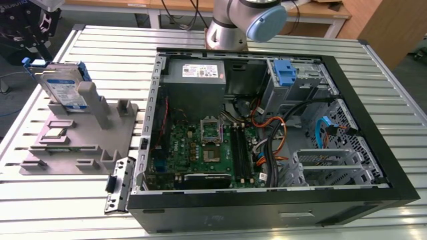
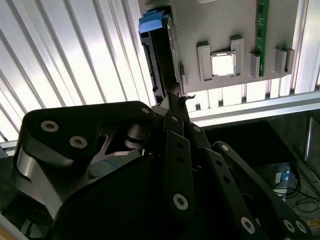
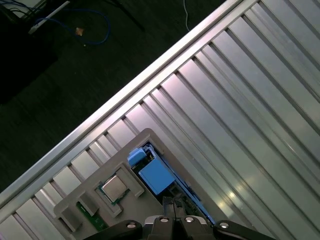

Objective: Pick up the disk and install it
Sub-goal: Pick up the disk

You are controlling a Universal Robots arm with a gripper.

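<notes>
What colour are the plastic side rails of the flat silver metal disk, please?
The side rails are blue, clearest in the exterior view.

Print on disk [image 1: 63,87] label, power supply sticker [image 1: 202,71]: none legible.

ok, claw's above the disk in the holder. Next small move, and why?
Probably open the claw first. Its jaws look shut, and it hangs just above the disk, which stands on edge in the grey holder, not yet gripped. Shut, it could only bump the disk's top edge, not straddle it.
</notes>
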